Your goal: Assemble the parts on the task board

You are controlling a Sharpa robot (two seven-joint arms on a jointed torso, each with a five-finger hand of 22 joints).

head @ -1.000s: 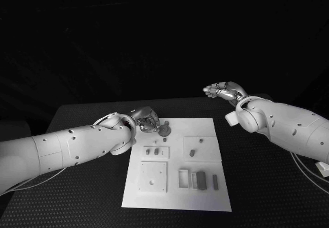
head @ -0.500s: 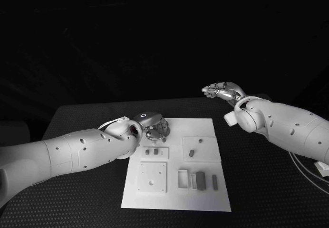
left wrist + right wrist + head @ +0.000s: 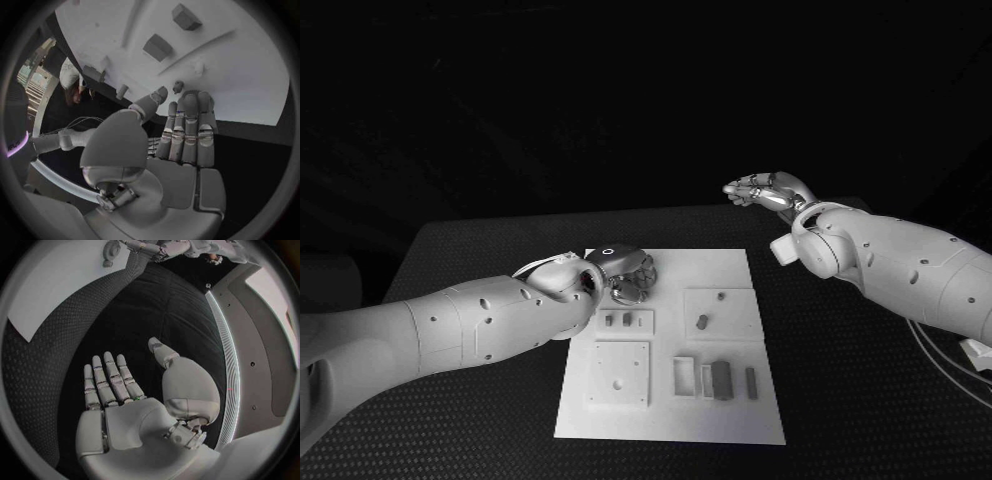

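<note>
Head view. Found the left robot hand [image 3: 625,272] low over the eleven o'clock corner of the task board [image 3: 733,415], fingers pointed down at the plate; could not tell contact from here. Saw the right robot hand [image 3: 769,190] raised well apart, out past the bench's [image 3: 473,250] far edge at about one o'clock from the board. Noted grey parts [image 3: 718,380] lying at the board's five o'clock end, another [image 3: 702,321] near its middle, and a pair [image 3: 625,319] just nearer than the left robot hand.

Left wrist view. Showed the left robot hand [image 3: 178,145] with fingers partly curled and side by side, thumb swung apart, nothing in it. Caught a small peg [image 3: 178,86] just beyond the fingertips [image 3: 187,100], and two grey blocks [image 3: 157,47] farther off on the white plate.

Right wrist view. Showed the right robot hand [image 3: 125,390] spread flat and empty out past the bench's edge. Picked out a round part [image 3: 112,249] on the board's corner, just beside the other hand.

Judged the step in hand as a reach for a part at that corner. Best done by lowering slowly, bringing thumb and fingers to opposite sides of the piece, closing only once centred, and lifting straight up without nudging the neighbours.

Bench black with a dimpled surface, probably grippy enough to keep the board from sliding. Nothing but darkness beyond it.
</note>
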